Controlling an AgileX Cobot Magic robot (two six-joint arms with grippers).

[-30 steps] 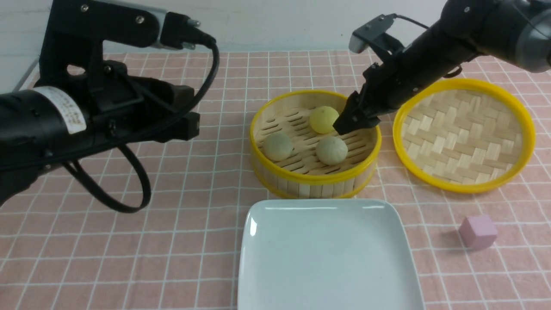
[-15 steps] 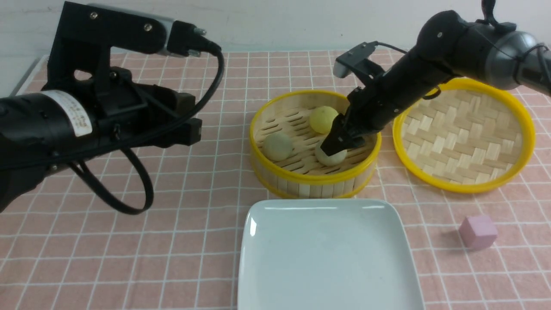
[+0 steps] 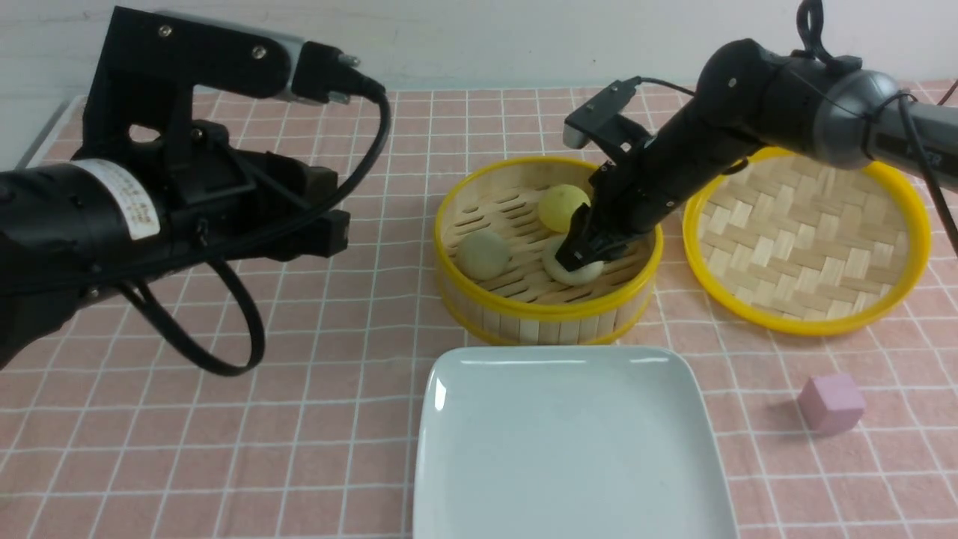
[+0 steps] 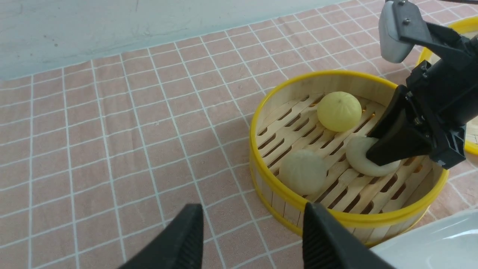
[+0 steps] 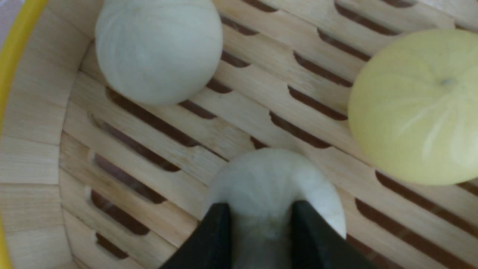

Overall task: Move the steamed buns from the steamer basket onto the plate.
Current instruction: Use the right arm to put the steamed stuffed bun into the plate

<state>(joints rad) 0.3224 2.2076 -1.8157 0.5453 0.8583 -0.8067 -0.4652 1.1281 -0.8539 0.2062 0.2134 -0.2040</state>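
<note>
The steamer basket [image 3: 546, 311] [image 4: 261, 175] holds three steamed buns. My right gripper [image 3: 580, 254] [image 5: 261, 209] reaches down into it and is closing on the pale bun [image 3: 572, 271] [image 4: 360, 158] [image 5: 269, 179] nearest its front right wall; the bun bulges between the fingers and still rests on the slats. A yellow bun [image 3: 560, 206] [image 5: 414, 104] lies behind it, another pale bun [image 3: 483, 254] [image 5: 158, 48] to its left. The white plate [image 3: 569, 449] sits in front of the basket with nothing on it. My left gripper [image 3: 329, 201] [image 4: 254, 216] hovers open left of the basket, holding nothing.
The woven yellow-rimmed lid [image 3: 808, 232] lies right of the basket, under my right arm. A pink cube [image 3: 831, 403] stands right of the plate. A pink checked cloth covers the table.
My right gripper came down from beside the yellow bun into the basket and began closing on the front right pale bun, squashing it. The left arm barely moved.
</note>
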